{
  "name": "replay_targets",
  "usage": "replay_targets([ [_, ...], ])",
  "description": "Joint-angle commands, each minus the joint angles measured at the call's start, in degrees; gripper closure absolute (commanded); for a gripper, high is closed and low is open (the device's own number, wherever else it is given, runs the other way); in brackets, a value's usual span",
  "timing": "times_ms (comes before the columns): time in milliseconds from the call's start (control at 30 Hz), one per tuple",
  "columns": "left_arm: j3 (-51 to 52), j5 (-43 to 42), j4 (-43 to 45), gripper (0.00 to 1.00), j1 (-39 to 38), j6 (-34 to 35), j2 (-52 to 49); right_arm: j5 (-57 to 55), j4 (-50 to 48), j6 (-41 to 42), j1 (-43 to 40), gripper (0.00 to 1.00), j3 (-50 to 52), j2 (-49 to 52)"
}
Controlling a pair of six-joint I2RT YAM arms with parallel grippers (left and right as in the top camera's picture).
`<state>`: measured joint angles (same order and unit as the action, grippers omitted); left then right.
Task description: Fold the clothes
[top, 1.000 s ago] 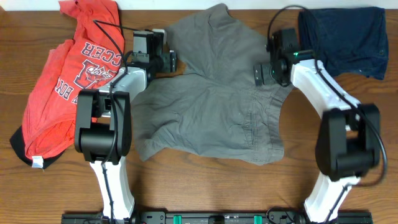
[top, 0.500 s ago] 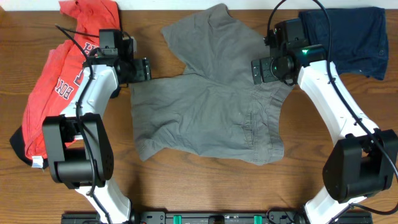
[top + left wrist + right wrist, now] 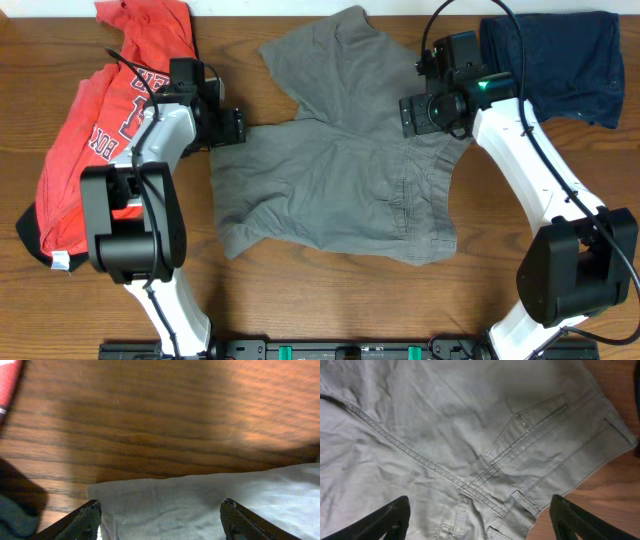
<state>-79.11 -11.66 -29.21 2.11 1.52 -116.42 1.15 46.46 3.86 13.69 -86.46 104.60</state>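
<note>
Left jaws: spread wide and empty, fingertips [image 3: 89, 516] straddling the pale edge of the shorts [image 3: 340, 175] close to a corner, bare wood just ahead.
Right jaws: also spread wide and empty, hanging over the back seam, slit pocket [image 3: 540, 412] and waistband [image 3: 600, 435]; not touching the cloth.
Step in hand: by judgement, lining up a pinch on each side of the shorts for a first fold.
Doing it well: lower until one finger slides under the edge; close on the hem, not mid-panel. On the right, take the stitched waistband, likely the firmer hold. Lift both sides level and together, so the cloth carries over flat rather than bunching.
Left arm: reaching forward from the near edge, wrist turned inward, low over the tabletop [image 3: 300, 300], alongside the red-orange T-shirt [image 3: 90, 130].
Right arm: stretched further forward, wrist turned inward, over the far right part of the shorts, near the dark navy garment [image 3: 560, 60].
Shorts: mid-tabletop, opened out and rumpled, one leg toward the far edge, between the other two garments.
Progress: no fold visible yet.
</note>
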Motion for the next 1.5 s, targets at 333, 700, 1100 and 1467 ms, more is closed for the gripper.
replay_targets([
  [333,0.3,0.8,1.6,0.8,0.2,-0.4,-1.9,0.8,0.0,0.4,0.6,0.16,0.0,0.1],
  [700,-2.0,2.3,4.9,0.94,0.2,-0.4,-0.6,0.8,0.0,0.3,0.6,0.2,0.0,0.1],
  [1100,-4.1,11.7,10.4,0.7,0.2,-6.9,2.4,0.9,-1.8,0.4,0.6,0.25,0.0,0.2],
  [1467,-4.1,11.7,0.2,0.07,0.1,-6.7,11.0,17.7,10.1,3.4,4.2,0.46,0.7,0.2],
])
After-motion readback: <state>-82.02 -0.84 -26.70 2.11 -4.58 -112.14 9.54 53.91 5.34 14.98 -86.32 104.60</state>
